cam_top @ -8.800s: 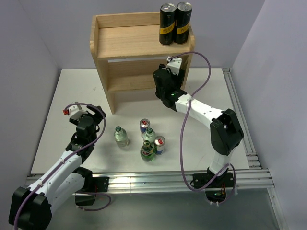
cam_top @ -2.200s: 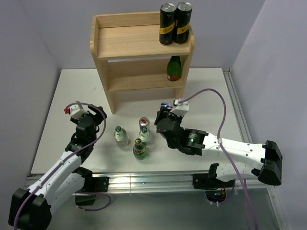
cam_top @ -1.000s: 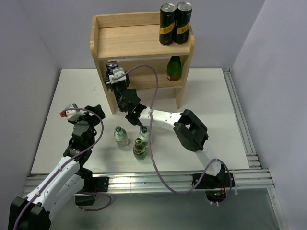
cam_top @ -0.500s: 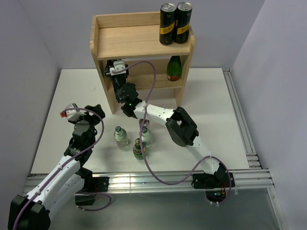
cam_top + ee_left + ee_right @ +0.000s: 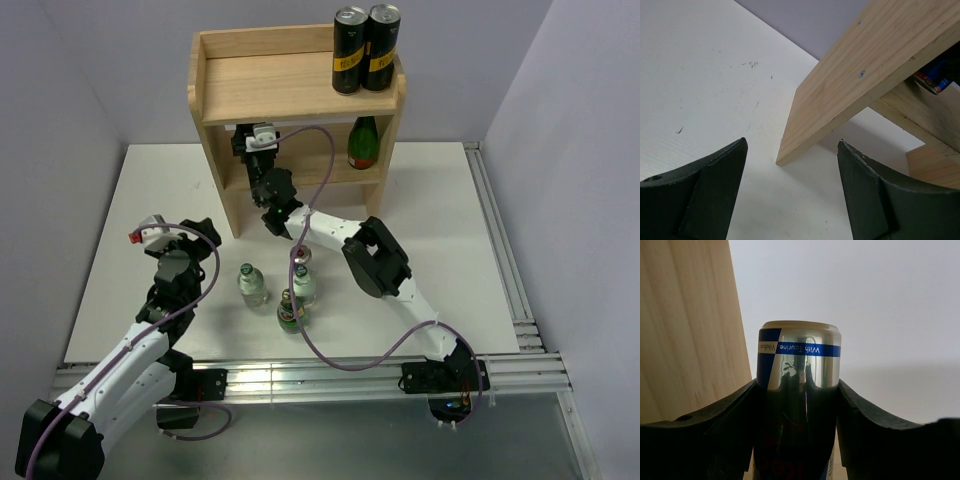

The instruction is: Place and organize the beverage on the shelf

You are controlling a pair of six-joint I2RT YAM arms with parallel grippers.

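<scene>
Four drinks (image 5: 291, 312) stand clustered on the white table (image 5: 430, 200) between the arms. The left gripper (image 5: 790, 195) hangs spread wide and empty beside the pale wooden shelf (image 5: 280, 88). Farther back, the right gripper (image 5: 799, 390) clamps a smooth blue-silver can (image 5: 799, 357) under the top board, left of an upright dark-green bottle (image 5: 362, 143).

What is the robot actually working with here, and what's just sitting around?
In the job: shelf; held can, right gripper; table can; shelf green bottle; table green bottle; left clear bottle; right clear bottle.
Just there: two black cans; purple cable; metal rails.
</scene>
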